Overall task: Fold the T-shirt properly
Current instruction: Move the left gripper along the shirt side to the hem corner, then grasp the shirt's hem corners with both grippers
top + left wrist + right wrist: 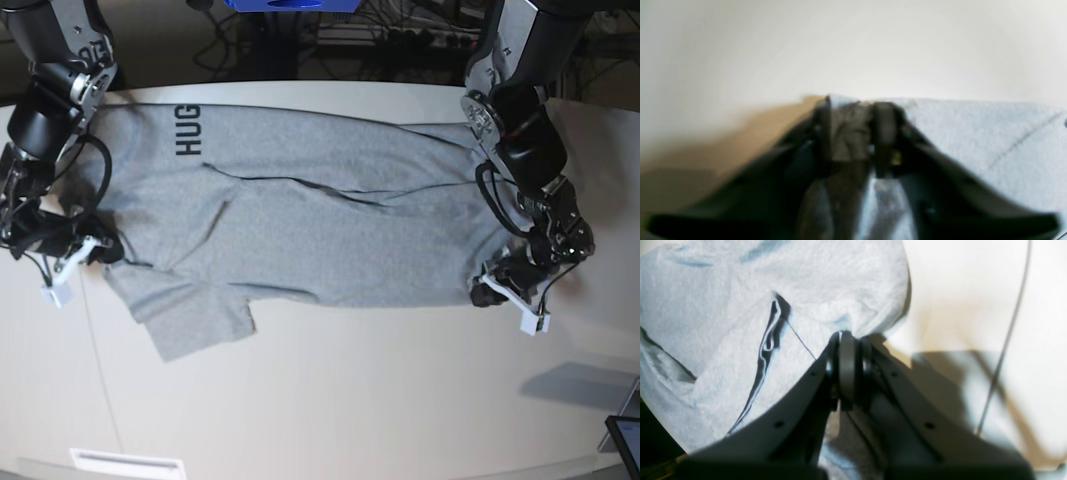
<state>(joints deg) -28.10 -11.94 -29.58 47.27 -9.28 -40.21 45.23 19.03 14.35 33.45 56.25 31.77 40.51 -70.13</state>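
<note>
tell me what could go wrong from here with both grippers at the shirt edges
1. The left gripper sits right at the T-shirt edge; in the blurred left wrist view little fabric shows between its fingers, so the hem may slip free when lifted.
2. The right gripper pinches a bunched fold, so it may drag extra layers.
3. A long crease across the middle could get folded in.

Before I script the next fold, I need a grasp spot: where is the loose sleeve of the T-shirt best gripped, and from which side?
Probably at the sleeve's outer hem corner, coming from the table's bare near side. In the base view it lies flat, sticking out past the T-shirt body toward that edge, so its hem is free and unobstructed there.
</note>
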